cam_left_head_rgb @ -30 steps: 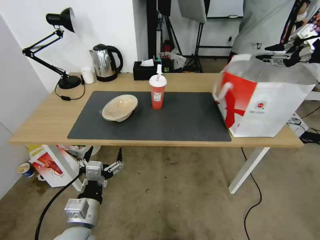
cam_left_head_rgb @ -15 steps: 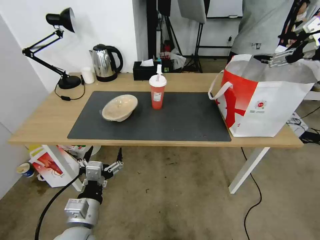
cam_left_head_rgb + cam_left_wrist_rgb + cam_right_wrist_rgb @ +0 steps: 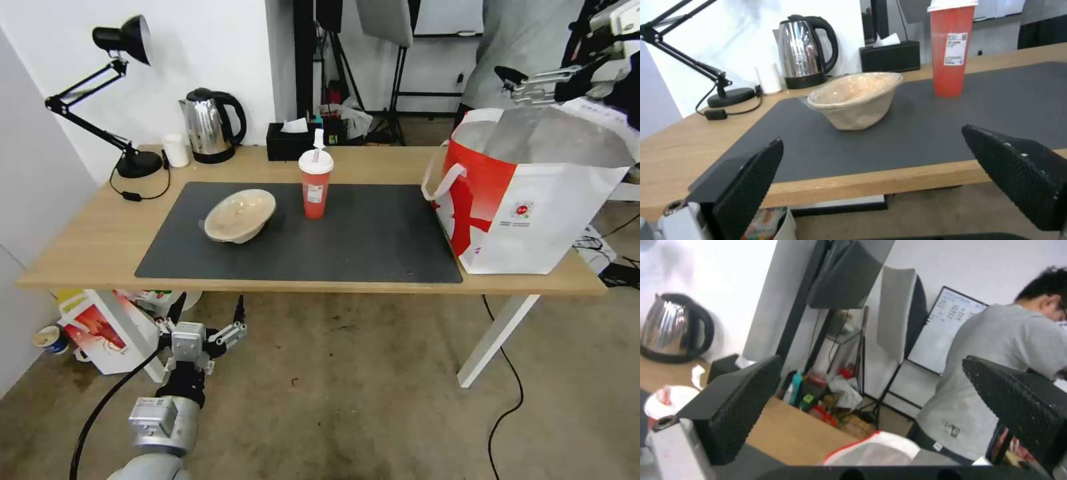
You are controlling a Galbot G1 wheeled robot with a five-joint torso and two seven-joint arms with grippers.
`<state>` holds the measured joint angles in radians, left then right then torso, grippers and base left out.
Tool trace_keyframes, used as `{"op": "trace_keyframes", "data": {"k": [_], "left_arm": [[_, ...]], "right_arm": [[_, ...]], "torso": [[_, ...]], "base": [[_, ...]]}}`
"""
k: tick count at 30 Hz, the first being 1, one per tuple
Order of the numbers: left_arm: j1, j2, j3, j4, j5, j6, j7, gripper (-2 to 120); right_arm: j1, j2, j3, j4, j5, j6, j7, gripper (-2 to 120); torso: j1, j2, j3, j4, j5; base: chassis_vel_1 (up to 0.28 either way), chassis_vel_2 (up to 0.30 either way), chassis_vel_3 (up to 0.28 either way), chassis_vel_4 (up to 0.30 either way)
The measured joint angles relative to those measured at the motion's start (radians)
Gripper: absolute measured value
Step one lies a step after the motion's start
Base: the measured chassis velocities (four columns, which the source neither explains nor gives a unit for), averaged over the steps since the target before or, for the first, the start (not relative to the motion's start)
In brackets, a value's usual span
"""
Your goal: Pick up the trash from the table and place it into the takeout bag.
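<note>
Two pieces of trash stand on the dark mat of the wooden surface: a beige bowl and a red cup. The bowl sits left of the cup, apart from it, tilted so its open mouth faces up and toward the kettle. The cup stands upright, its long axis vertical, with the white lid and straw pointing straight up; a label faces the robot. At the right end of the surface the white-and-red bag stands upright with its foil-lined mouth open upward, a white strap handle hanging on the side toward the cup.

The right pincer hovers above the bag's far rim, fingers spread and holding nothing, pointing toward the left. The left pincer hovers in front of the front edge of the surface and slightly above its height, over the floor, fingers also spread and empty, aimed forward toward the bowl.
</note>
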<state>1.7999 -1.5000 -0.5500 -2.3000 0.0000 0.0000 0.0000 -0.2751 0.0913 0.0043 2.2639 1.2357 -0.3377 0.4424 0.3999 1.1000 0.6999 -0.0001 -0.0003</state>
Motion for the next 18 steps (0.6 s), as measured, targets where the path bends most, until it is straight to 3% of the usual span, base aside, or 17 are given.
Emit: {"op": "trace_keyframes", "data": {"k": [3,6,18], "left_arm": [[0.0,0.0,0.0,0.0,0.0,0.0,0.0,100],[0.0,0.0,0.0,0.0,0.0,0.0,0.0,100],[0.0,0.0,0.0,0.0,0.0,0.0,0.0,100]], "right_arm": [[-0.114,0.052,0.063,0.063,-0.026,0.036,0.106,100],[-0.184,0.082,0.101,0.092,-0.055,0.05,0.135,100],[-0.438,0.247,0.166,0.136,-0.256,0.111,0.149,100]], "torso": [[0.0,0.0,0.0,0.0003,0.0004],[0.0,0.0,0.0,0.0,0.0001],[0.0,0.0,0.0,0.0,0.0001]], "base": [[0.0,0.0,0.0,0.0],[0.0,0.0,0.0,0.0],[0.0,0.0,0.0,0.0]]}}
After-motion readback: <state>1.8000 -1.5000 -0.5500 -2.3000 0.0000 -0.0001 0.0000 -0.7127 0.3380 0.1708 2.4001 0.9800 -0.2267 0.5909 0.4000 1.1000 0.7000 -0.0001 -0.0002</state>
